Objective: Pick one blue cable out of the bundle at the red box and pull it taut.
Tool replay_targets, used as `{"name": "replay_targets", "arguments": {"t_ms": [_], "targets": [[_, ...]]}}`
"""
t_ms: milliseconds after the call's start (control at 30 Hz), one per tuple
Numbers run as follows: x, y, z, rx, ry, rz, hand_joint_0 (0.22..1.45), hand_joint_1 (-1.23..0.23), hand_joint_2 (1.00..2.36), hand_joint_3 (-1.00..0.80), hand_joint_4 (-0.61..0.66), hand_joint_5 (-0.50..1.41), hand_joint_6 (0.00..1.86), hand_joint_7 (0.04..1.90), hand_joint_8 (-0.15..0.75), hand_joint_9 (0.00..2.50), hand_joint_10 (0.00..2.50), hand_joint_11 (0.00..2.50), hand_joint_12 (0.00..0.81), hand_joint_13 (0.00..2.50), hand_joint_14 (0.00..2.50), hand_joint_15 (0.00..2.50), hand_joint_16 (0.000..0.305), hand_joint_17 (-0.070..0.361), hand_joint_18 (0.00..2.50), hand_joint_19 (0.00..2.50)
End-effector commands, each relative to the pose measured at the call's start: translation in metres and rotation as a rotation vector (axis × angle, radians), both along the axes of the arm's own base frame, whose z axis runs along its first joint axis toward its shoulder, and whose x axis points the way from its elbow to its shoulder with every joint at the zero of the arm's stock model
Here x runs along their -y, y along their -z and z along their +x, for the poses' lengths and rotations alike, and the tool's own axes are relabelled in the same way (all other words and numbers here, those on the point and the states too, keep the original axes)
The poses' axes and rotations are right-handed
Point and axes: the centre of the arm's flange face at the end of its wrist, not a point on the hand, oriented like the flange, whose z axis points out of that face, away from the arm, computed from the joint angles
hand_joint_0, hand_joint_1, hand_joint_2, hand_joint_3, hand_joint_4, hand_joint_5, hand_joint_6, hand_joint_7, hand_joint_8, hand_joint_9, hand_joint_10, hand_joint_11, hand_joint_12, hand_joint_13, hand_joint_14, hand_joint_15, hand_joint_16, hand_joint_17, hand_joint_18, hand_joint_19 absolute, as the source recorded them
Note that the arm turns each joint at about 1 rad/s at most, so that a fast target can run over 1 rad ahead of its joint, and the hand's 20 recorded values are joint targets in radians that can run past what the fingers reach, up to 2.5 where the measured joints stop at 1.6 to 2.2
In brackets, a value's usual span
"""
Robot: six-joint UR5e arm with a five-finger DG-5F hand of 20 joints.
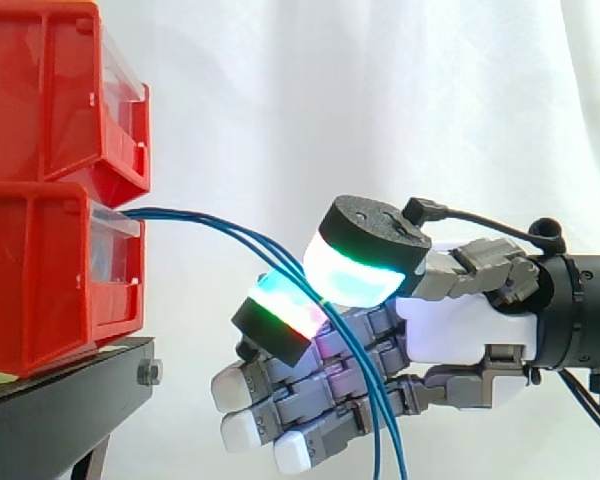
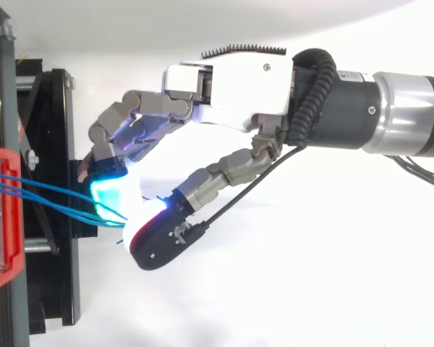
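**Hand pinched on blue cables, just off the lower red bin**

Hand: comes in from the right of the side view, level with the lower bin. Two glowing pads are pressed close together. The larger pad, white-cyan with a green edge, sits on top. The second pad, banded red, green and cyan, sits just below and left of it. The other fingers are curled under the palm, their white tips pointing toward the bins.

Blue cables: three strands counted in the side view.
- They leave the front of the lower red bin close together.
- They arc right and down, then run in between the two pads.
- Below the pinch they hang across the curled fingers and go out at the bottom edge.
- How many of the three the pads actually grip cannot be told.
- The span from bin to pads is bowed, not straight.

Top view: the strands run from the red bin at the left edge, over the black stand, and converge at the glowing pads. The hand reaches in from the right.

Bins: two, red. The upper red bin is stacked on the lower one, and both sit on one black stand. The hand is near the bins but not touching them. A white curtain hangs behind.
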Motion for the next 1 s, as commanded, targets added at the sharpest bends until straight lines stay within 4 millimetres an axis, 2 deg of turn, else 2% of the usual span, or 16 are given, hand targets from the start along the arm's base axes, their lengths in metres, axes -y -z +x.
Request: {"name": "replay_targets", "arguments": {"t_ms": [0,133,500,700,800,967], "targets": [[0.001,0.0,0.0,0.001,0.001,0.0,0.72,-0.87,1.01,-0.37,-0.06,-0.18,0.93,1.17,0.253,0.59,0.01,0.37,0.362,0.52,0.01,0.22,0.052,0.117,0.59,0.25],[0.0,0.0,0.0,-0.002,0.0,0.0,0.79,-0.91,1.01,-0.39,-0.04,-0.19,0.95,1.1,0.254,0.57,0.01,0.38,0.363,0.52,0.01,0.21,0.052,0.117,0.59,0.24],[0.0,0.0,0.0,0.001,0.0,-0.001,0.82,-0.92,1.0,-0.46,-0.02,-0.2,0.95,0.99,0.231,0.54,0.01,0.36,0.354,0.51,0.01,0.2,0.05,0.113,0.57,0.2],[0.003,0.001,0.001,0.007,0.027,0.0,0.62,-0.95,1.0,-0.5,0.03,-0.21,0.92,0.9,0.235,0.52,0.01,0.37,0.357,0.48,0.01,0.21,0.05,0.113,0.54,0.21],[0.003,0.0,0.001,0.013,0.04,-0.001,0.57,-0.91,1.0,-0.5,0.05,-0.21,0.9,0.86,0.243,0.53,0.01,0.37,0.361,0.48,0.01,0.22,0.051,0.116,0.53,0.22],[-0.001,0.015,0.006,0.017,0.048,-0.003,0.54,-0.85,1.0,-0.5,0.08,-0.2,0.88,0.83,0.263,0.54,0.01,0.36,0.374,0.48,0.01,0.23,0.053,0.119,0.52,0.25]]}}
